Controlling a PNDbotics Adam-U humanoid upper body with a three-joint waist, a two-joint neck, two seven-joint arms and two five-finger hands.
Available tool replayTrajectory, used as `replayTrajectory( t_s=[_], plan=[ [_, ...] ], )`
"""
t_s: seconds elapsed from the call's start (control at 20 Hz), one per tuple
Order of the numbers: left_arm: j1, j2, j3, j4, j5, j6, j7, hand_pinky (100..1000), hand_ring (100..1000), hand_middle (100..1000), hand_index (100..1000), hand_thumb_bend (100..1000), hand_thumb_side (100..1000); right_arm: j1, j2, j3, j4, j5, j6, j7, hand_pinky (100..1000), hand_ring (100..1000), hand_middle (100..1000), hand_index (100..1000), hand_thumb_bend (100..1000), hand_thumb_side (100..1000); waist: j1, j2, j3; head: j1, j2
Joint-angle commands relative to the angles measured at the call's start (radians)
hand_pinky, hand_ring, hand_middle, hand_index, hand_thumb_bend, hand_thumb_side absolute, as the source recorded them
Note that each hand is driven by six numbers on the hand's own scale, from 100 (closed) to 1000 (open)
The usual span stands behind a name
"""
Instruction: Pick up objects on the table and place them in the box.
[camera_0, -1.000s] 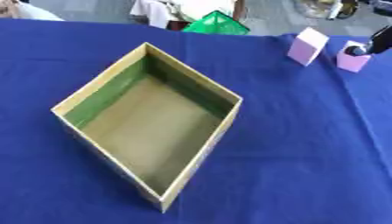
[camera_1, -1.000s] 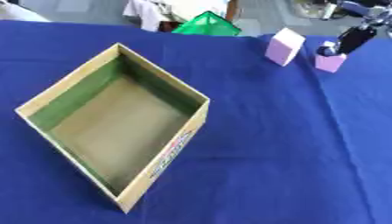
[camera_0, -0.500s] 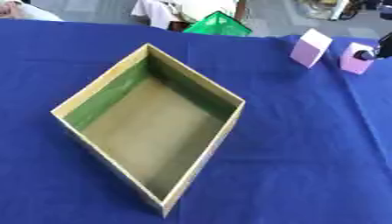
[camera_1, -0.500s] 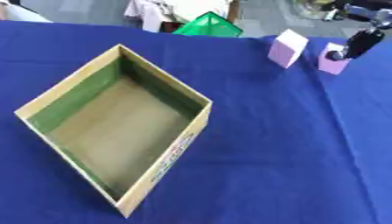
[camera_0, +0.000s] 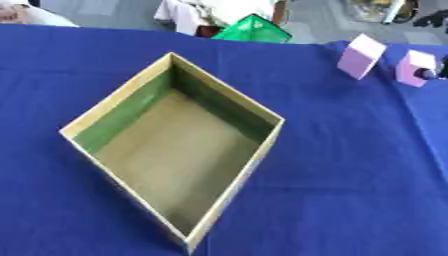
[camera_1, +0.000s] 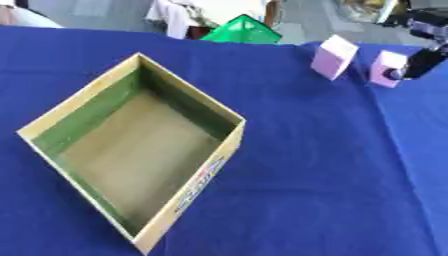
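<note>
Nothing's been boxed yet — the box (camera_1: 131, 150) sits empty, both pink blocks (camera_1: 333, 56) left out; right hand (camera_1: 418, 62) grip can't be told.

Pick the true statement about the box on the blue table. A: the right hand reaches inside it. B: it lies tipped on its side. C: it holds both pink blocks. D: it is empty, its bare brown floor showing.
D: the box shows only bare floor and green inner walls, while both pink blocks stand on the cloth far to its right, the right hand beside them.
</note>
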Motion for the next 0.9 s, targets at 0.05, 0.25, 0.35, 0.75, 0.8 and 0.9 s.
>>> replayTrajectory(
  t_s=[0.05,0.25,0.35,0.75,0.8,0.9],
  plan=[
    [-0.006,0.034,0.005,-0.015,0.005,0.002,-0.003,800,621,602,876,535,973,-0.008,-0.037,-0.023,0.018,0.012,0.011,-0.017,930,954,934,1000,385,187,0.004,-0.016,0.001,-0.009,-0.017],
    [-0.006,0.035,0.005,-0.015,0.005,0.002,-0.004,800,620,602,873,536,971,-0.007,-0.036,-0.032,0.041,0.006,0.017,-0.035,925,951,932,1000,370,187,0.003,-0.012,0.003,-0.017,-0.021],
    [-0.007,0.035,0.004,-0.015,0.006,0.002,-0.005,800,620,602,873,534,974,-0.007,-0.035,-0.034,0.048,0.001,0.019,-0.042,919,948,931,1000,364,194,0.003,-0.01,0.005,-0.019,-0.023],
    [-0.008,0.037,0.005,-0.015,0.006,0.001,-0.005,800,619,602,873,533,975,-0.011,-0.036,-0.033,0.057,0.005,0.023,-0.057,886,914,928,1000,371,218,0.005,-0.005,0.009,-0.029,-0.021],
    [-0.008,0.037,0.004,-0.015,0.006,0.001,-0.006,800,619,602,873,533,975,-0.013,-0.036,-0.032,0.057,0.01,0.024,-0.057,878,903,927,1000,373,222,0.005,-0.005,0.009,-0.03,-0.02],
    [-0.008,0.038,0.005,-0.015,0.006,0.001,-0.006,800,619,602,873,533,974,-0.017,-0.035,-0.031,0.056,0.017,0.021,-0.059,864,872,920,1000,369,221,0.005,-0.005,0.01,-0.03,-0.018]
  ],
)
